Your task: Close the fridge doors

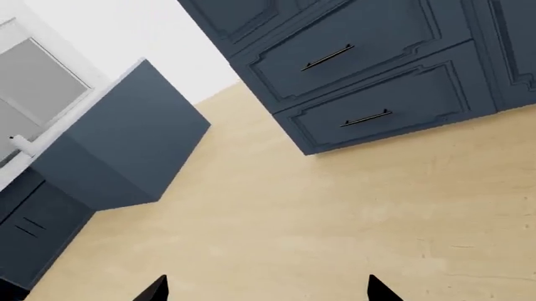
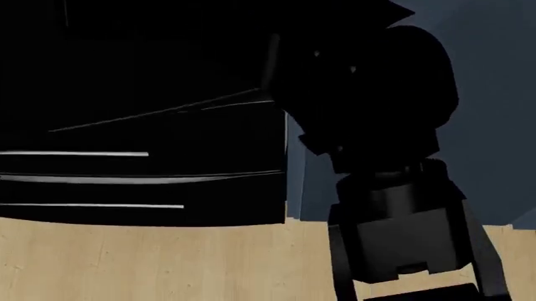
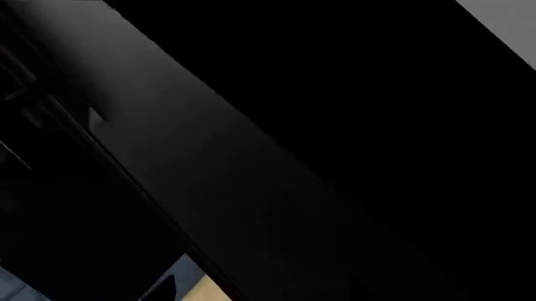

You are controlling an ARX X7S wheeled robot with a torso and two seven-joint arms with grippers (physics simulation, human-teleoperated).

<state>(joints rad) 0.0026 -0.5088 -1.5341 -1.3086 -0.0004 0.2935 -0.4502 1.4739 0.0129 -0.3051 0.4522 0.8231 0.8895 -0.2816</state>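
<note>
A glossy black fridge door (image 3: 335, 157) fills nearly the whole right wrist view, very close to the camera. In the head view the black fridge front (image 2: 125, 63) takes up the left, with a thin slanted edge line across it. My right arm (image 2: 368, 94) rises against its right side. Of my right gripper, one fingertip (image 3: 163, 290) shows set wide; the other is lost against the black door. My left gripper (image 1: 268, 288) is open over bare floor, away from the fridge, with nothing between its tips.
Black drawers with silver bar handles (image 2: 75, 153) sit below the doors. A blue-grey panel (image 2: 494, 113) stands right of the fridge. The left wrist view shows blue-grey cabinet drawers (image 1: 368, 75), a cabinet block (image 1: 125, 144) and light wood floor (image 1: 318, 219).
</note>
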